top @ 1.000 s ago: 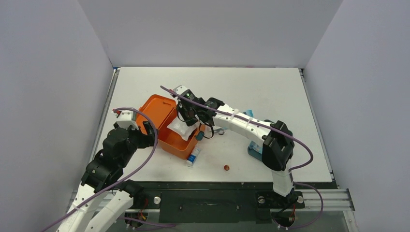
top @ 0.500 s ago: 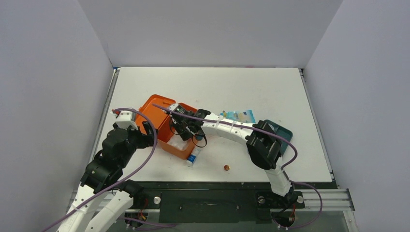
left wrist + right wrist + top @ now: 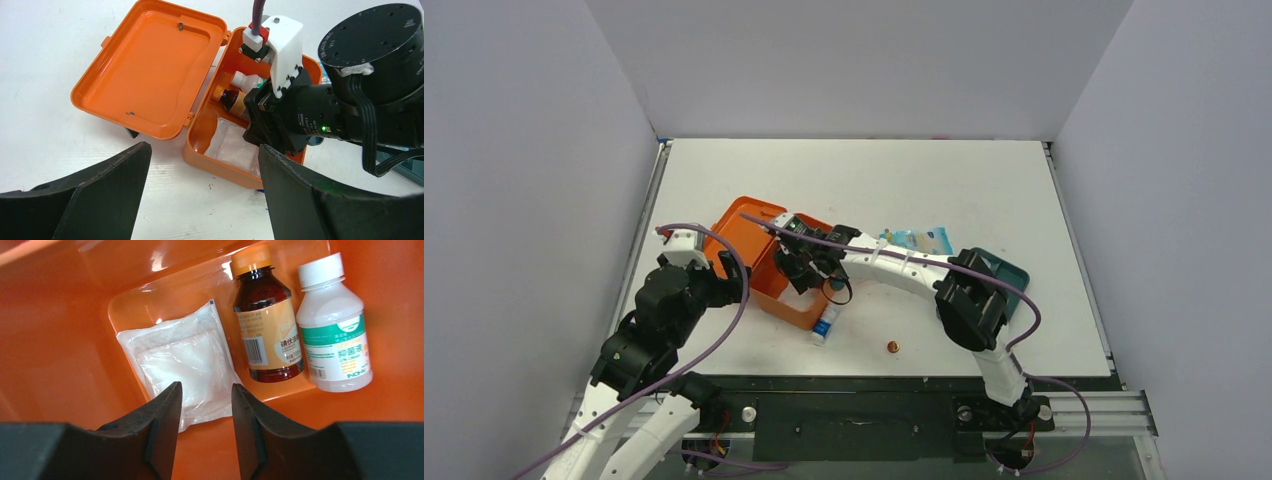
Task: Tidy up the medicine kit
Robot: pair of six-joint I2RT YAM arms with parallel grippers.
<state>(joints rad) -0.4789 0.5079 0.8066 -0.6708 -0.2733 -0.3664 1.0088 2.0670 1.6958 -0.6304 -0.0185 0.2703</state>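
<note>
The medicine kit (image 3: 746,226) is an orange box lying open on the table, lid flat to the left. Its base (image 3: 220,165) holds a white gauze packet (image 3: 180,355), a brown bottle (image 3: 265,315) with an orange cap and a white bottle (image 3: 335,325), all lying flat. My right gripper (image 3: 204,390) hangs inside the base just above the packet, open, with nothing between its fingers. In the top view it (image 3: 796,268) sits over the base. My left gripper (image 3: 204,147) is wide open and empty, near the kit's front left corner (image 3: 729,285).
A small blue-and-white box (image 3: 825,326) lies against the kit's near side. A small brown round object (image 3: 891,347) sits on the table nearer the front. A teal tray (image 3: 1012,272) and a blue printed packet (image 3: 919,239) lie to the right, partly behind the right arm.
My right gripper carried the white packet down into the kit's base, then opened and left it lying there. The left arm has stayed put.
</note>
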